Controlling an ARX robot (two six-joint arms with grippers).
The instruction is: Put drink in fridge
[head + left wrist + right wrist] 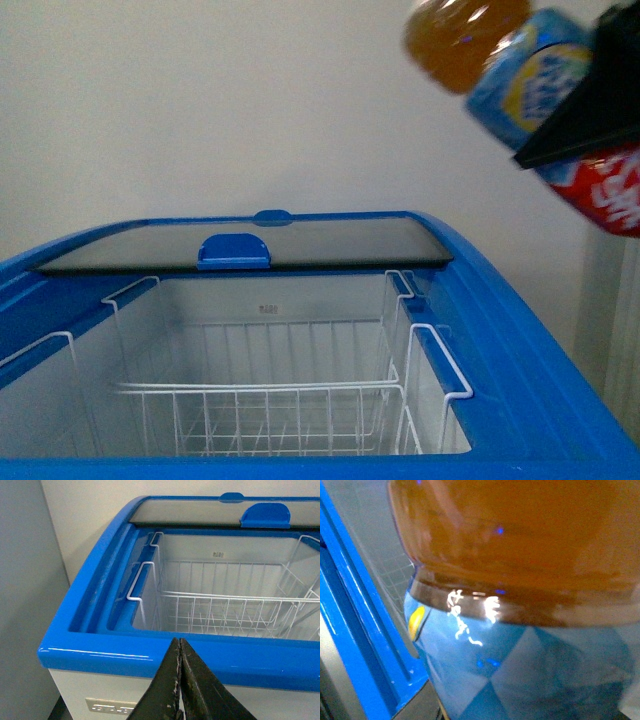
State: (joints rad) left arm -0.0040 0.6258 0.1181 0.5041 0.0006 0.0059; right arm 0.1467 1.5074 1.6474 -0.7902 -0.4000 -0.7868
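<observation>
The drink, a bottle of amber liquid with a blue label and a red part, hangs tilted at the upper right of the front view, above the fridge's right side. My right gripper is shut on it; a black finger crosses the label. In the right wrist view the drink fills the picture. The fridge is a chest freezer with a blue rim; its glass lid is slid back and the opening shows white wire baskets. My left gripper is shut and empty, in front of the fridge's near rim.
A plain pale wall stands behind the fridge. A grey cabinet side stands close beside the fridge in the left wrist view. The blue lid handle sits at the lid's front edge. A vent plate shows on the fridge's white front.
</observation>
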